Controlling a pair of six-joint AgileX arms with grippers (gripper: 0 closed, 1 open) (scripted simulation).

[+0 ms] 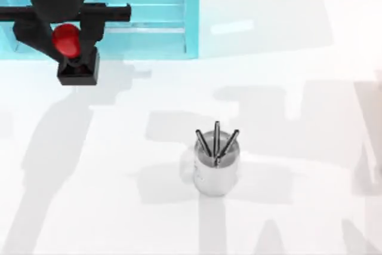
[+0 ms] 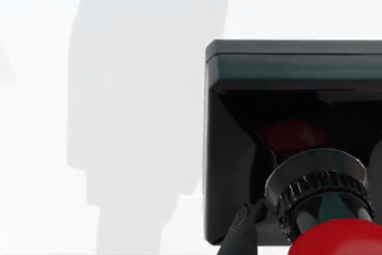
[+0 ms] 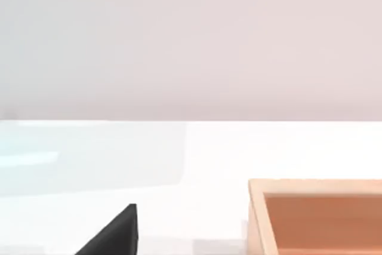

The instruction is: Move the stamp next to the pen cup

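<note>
The stamp [image 1: 77, 70], a black square block with a glossy red knob, is at the table's far left, just in front of the turquoise organiser. My left gripper [image 1: 65, 45] comes down over it, its two black fingers pressed against either side of the red knob. In the left wrist view the stamp [image 2: 239, 147] is very close, and one fingertip [image 2: 242, 234] touches the knob's neck. The silver pen cup [image 1: 216, 162], with three dark pens, stands near the table's middle, well to the right of the stamp and nearer the front. A black part of my right gripper [image 3: 113, 234] is parked off to the side.
A turquoise shelf organiser [image 1: 149, 10] stands along the back left, right behind the stamp. An open wooden box [image 3: 316, 219] sits near the right arm. White tabletop stretches between the stamp and the pen cup.
</note>
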